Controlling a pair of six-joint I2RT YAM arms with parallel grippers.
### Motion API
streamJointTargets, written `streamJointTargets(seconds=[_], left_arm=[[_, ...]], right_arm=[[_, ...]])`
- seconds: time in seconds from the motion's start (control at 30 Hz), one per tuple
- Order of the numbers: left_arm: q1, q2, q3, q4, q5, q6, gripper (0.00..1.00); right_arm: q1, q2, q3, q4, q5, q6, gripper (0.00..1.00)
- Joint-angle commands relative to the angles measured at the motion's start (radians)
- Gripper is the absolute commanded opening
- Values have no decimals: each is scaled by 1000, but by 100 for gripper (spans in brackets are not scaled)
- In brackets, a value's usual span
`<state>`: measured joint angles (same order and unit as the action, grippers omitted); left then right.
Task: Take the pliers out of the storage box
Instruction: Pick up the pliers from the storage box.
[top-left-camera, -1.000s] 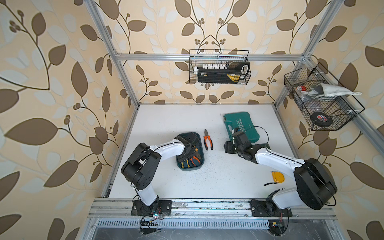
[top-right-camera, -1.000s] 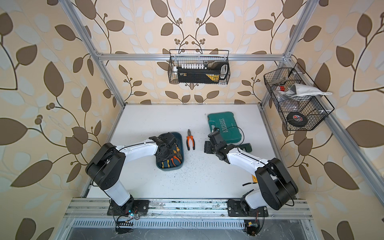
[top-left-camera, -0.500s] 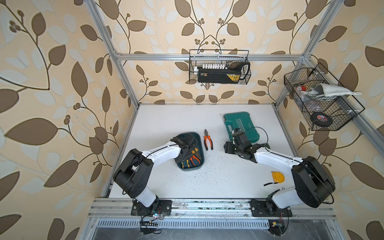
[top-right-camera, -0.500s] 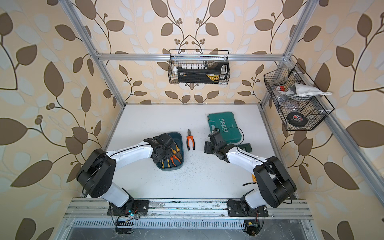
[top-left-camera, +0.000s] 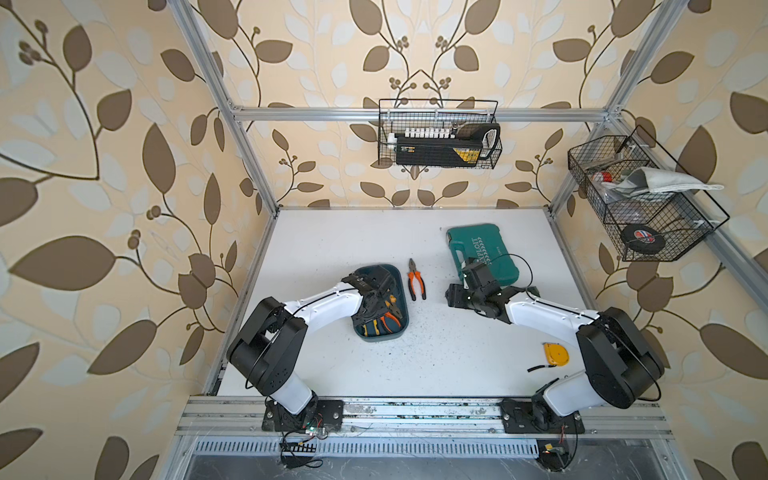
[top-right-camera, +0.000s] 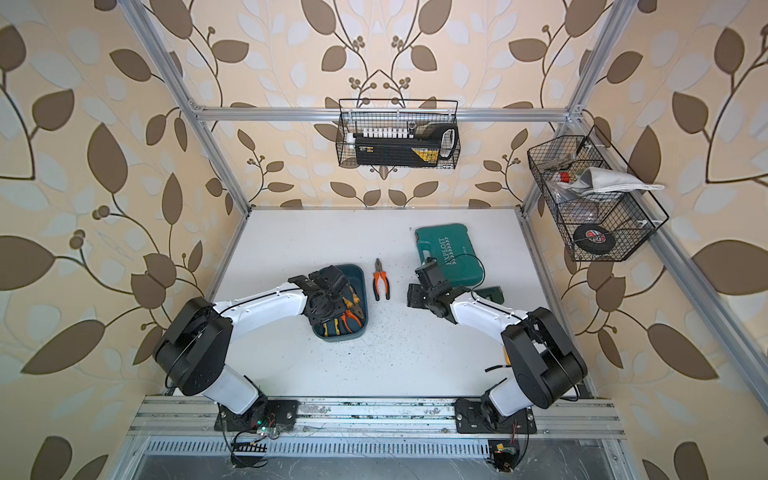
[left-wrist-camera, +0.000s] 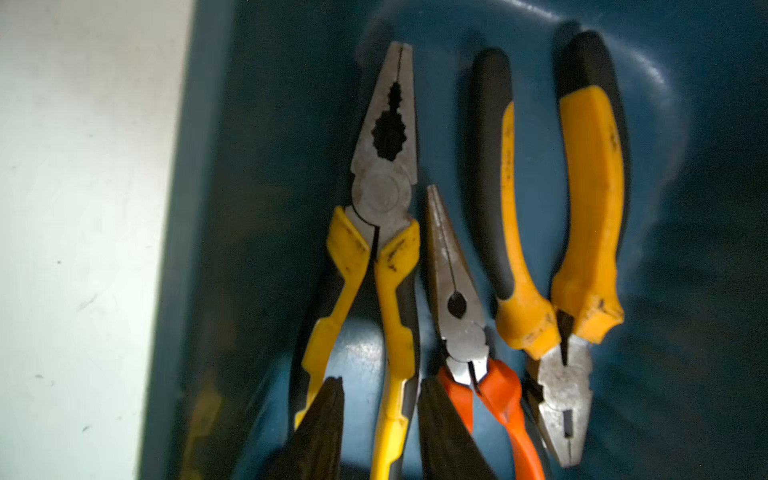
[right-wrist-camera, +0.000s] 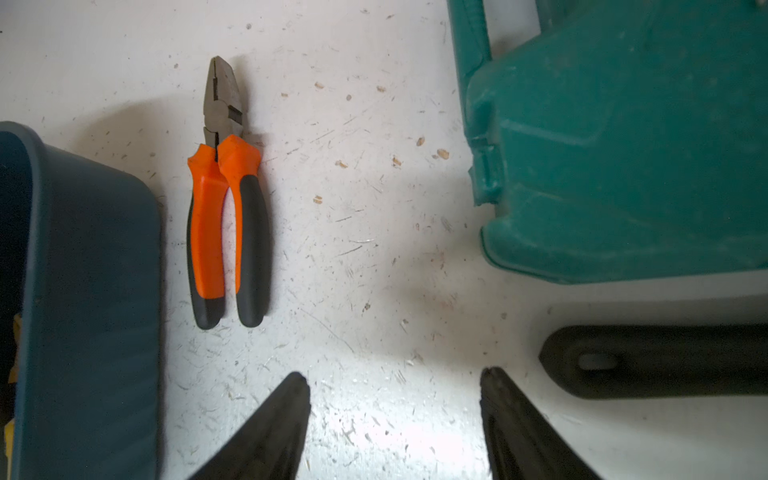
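The storage box (top-left-camera: 402, 316) (top-right-camera: 362, 291) is a dark blue-teal tray left of the table's middle. Three pliers lie in it side by side: one with yellow-and-black handles (left-wrist-camera: 384, 166), a thin-nosed orange one (left-wrist-camera: 457, 299), and a second yellow-and-black pair (left-wrist-camera: 582, 208) turned the other way. My left gripper (left-wrist-camera: 380, 384) (top-left-camera: 374, 305) is down inside the box. It is open by a narrow gap, and one handle of the first yellow pliers lies between its fingers. Orange-and-black pliers (top-left-camera: 417, 282) (right-wrist-camera: 226, 199) lie on the table just right of the box. My right gripper (right-wrist-camera: 395, 380) (top-left-camera: 455, 296) is open over bare table.
A green tool case (top-left-camera: 484, 253) (right-wrist-camera: 623, 145) lies right behind the right gripper, and a black handle (right-wrist-camera: 665, 361) beside it. A round yellow tape measure (top-left-camera: 555, 354) sits near the right arm's base. Wire baskets hang on the back wall (top-left-camera: 440, 137) and the right wall (top-left-camera: 640, 199).
My left gripper has risen a little, over the pliers' handles. The right arm has hardly moved.
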<state>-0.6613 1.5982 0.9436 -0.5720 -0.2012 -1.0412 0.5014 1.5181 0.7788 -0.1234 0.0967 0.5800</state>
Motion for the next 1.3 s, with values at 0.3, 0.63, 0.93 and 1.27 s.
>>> streamJointTargets(seconds=[0.3,0.63,0.93,1.27], left_arm=[[-3,118,26,-18,-42,4,31],[-3,193,12,28,-45,8,16],[-7,135,7,13,-40,34,0],[-110,-105,96,-47,-53,277,0]], right_arm=[[-9,3,25,-11,-13,7,68],[-14,2,24,-10,-17,9,68],[-17,-2,21,-6,-31,12,67],[-23,-106,22,-32,-131,48,68]])
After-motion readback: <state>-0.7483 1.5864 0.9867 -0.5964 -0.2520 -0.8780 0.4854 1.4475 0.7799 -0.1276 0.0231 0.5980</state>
